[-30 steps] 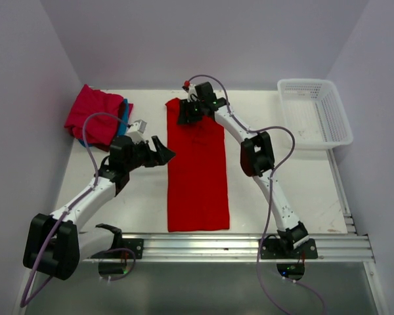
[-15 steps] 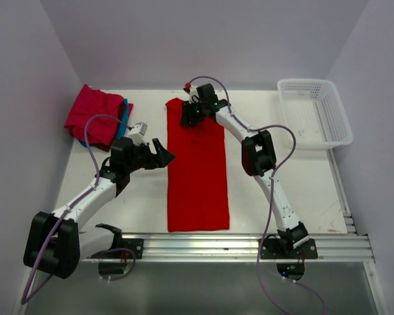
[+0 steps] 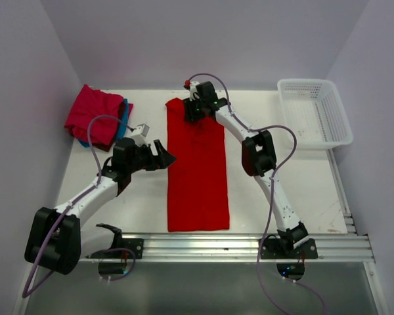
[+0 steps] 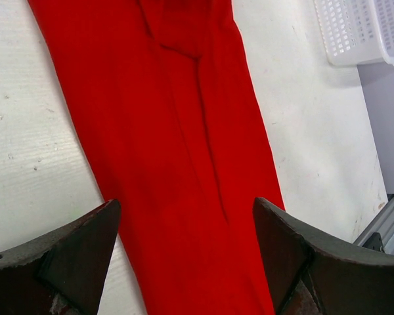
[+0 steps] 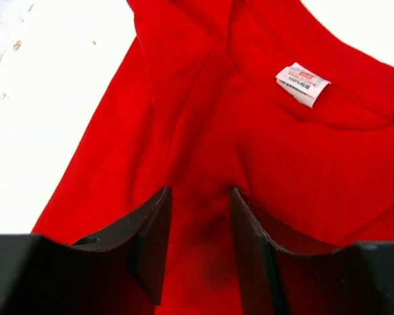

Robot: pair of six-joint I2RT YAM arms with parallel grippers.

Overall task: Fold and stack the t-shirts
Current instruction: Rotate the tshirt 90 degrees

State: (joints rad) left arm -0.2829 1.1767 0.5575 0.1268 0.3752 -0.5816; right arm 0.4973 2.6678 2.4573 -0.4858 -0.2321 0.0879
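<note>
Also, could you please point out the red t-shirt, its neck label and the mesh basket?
red t-shirt (image 3: 198, 177), top view, middle of the strip.
neck label (image 5: 303, 83), right wrist view, label's centre.
mesh basket (image 3: 313, 115), top view, bare floor.

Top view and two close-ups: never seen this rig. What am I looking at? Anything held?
Two robot arms are bolted at the near edge of a table. The top view looks down from behind them. The close-ups come from a camera on each wrist, so the dark wedges are that arm's fingers. On the table: a red t-shirt folded into a long strip, a crimson-pink shirt on a teal shirt far left, a white basket far right. The left fingers spread over the strip's edge; the right fingers stand apart over its collar. Nothing is held.
</note>
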